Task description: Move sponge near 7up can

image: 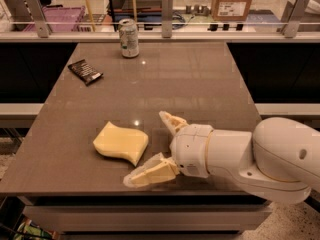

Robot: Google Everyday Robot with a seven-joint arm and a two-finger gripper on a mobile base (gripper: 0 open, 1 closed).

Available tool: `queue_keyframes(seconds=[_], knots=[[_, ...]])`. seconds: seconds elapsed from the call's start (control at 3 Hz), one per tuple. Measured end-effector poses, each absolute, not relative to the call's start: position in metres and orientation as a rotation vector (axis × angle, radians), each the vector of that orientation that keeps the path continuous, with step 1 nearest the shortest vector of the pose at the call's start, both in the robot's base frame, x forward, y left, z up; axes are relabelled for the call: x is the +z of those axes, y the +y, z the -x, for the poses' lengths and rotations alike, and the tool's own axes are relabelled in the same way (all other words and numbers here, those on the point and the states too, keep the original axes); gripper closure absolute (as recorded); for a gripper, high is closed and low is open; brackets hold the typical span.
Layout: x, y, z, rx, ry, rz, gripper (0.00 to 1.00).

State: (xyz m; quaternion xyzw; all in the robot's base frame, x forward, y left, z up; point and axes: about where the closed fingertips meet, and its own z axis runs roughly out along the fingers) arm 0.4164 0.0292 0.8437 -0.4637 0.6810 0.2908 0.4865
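The pale yellow sponge (121, 143) lies flat on the brown table (200, 79), near its front left. The 7up can (129, 38) stands upright at the table's far edge, well apart from the sponge. My gripper (147, 146) reaches in from the right, low over the table, and is open. One cream finger (172, 122) points toward the back; the other sits just in front of the sponge's right corner. Nothing is between the fingers.
A small black snack packet (85, 72) lies at the table's left side, in front of the can. A glass rail with metal posts (167, 8) runs behind the far edge. Beyond it sit a cardboard box (232, 1) and a purple crate (55, 18).
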Motion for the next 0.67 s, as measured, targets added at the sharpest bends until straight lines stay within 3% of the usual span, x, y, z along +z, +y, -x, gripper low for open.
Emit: queue_keyframes(seconds=[0.67], knots=[[0.8345, 0.0439, -0.4286, 0.744, 1.599, 1.093, 0.0]])
